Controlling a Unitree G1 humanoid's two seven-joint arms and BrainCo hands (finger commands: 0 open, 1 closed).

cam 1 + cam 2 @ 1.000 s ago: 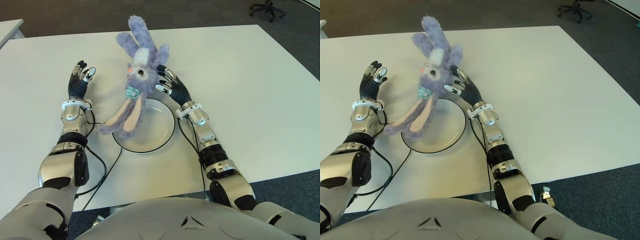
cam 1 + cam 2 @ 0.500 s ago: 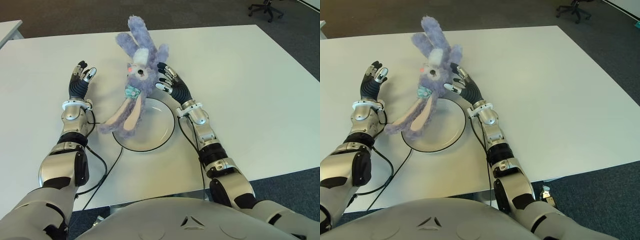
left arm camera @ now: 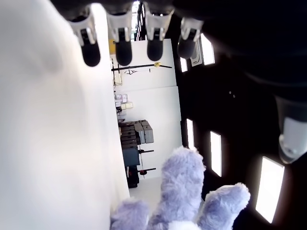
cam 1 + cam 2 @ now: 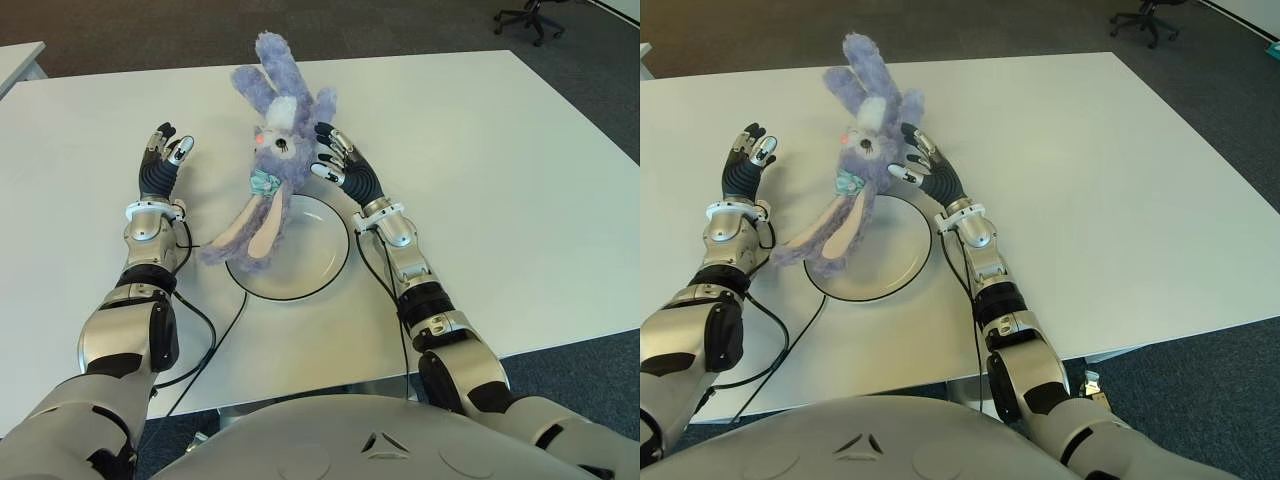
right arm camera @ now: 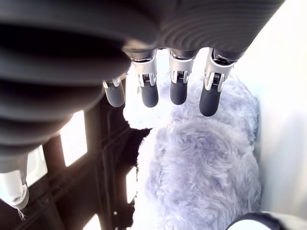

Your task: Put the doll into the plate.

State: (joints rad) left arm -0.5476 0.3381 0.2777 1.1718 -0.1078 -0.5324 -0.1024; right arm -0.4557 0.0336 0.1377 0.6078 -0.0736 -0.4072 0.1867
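Silver-jointed arms, seemingly ribbed black wrists, black cables

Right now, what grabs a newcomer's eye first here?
The fluffy purple doll mid-table: its long ears drape over the far-left rim of the white plate while its body lies beyond it. The right hand is open beside the doll's right side. The left hand shows open, off to the doll's left.

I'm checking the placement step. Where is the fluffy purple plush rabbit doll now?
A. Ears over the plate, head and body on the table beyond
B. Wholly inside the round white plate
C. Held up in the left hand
A: the fluffy purple plush rabbit doll drapes only its ears across the round white plate; its head and body lie beyond the rim.
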